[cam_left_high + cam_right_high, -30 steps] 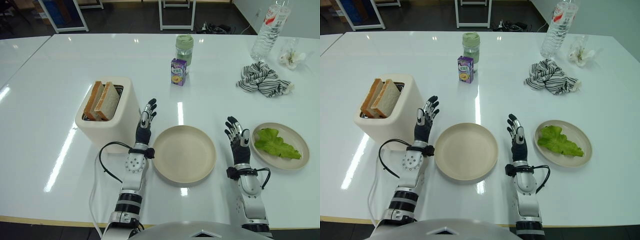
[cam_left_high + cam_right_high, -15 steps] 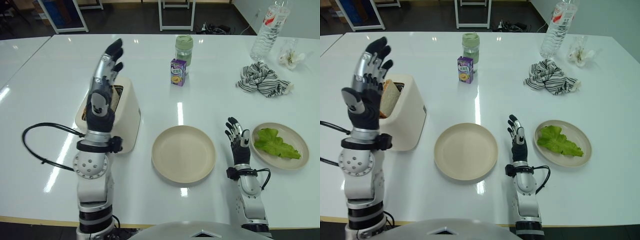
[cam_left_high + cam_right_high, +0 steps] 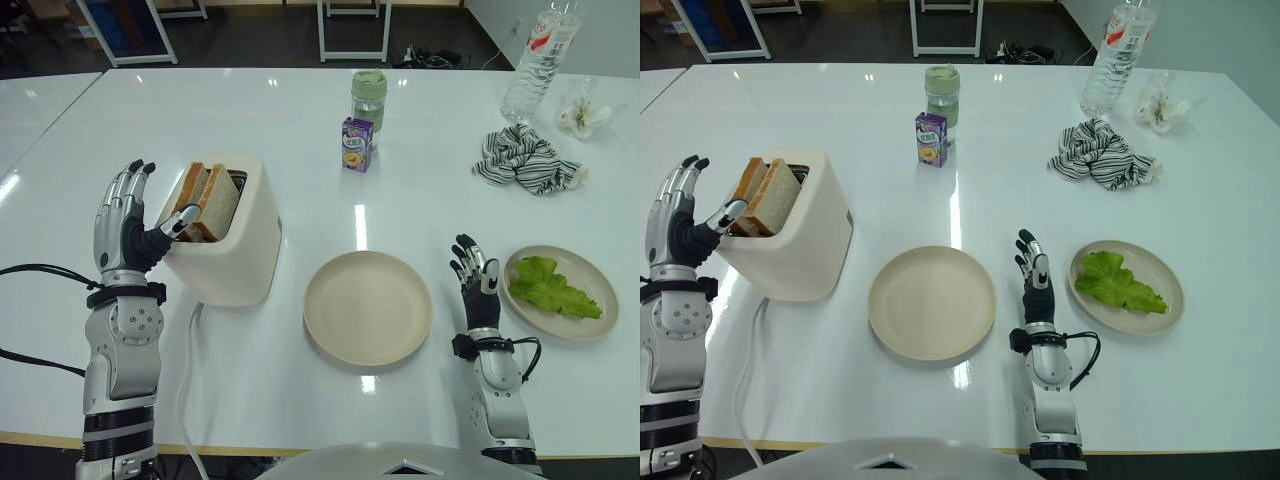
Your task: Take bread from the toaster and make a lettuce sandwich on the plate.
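I am just starting, holding my open, empty left hand (image 3: 125, 225) beside the toaster (image 3: 238, 262), its bread (image 3: 207, 200) not yet on the plate (image 3: 367, 307).

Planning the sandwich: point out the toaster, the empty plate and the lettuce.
toaster (image 3: 235, 258), left eye view, front wall.
empty plate (image 3: 367, 306), left eye view, bare middle.
lettuce (image 3: 550, 286), left eye view, leaf middle.

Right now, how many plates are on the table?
2. One empty plate lies in the middle, right of the toaster; the other plate, right of the right hand, holds lettuce. Nothing seems to hide more.
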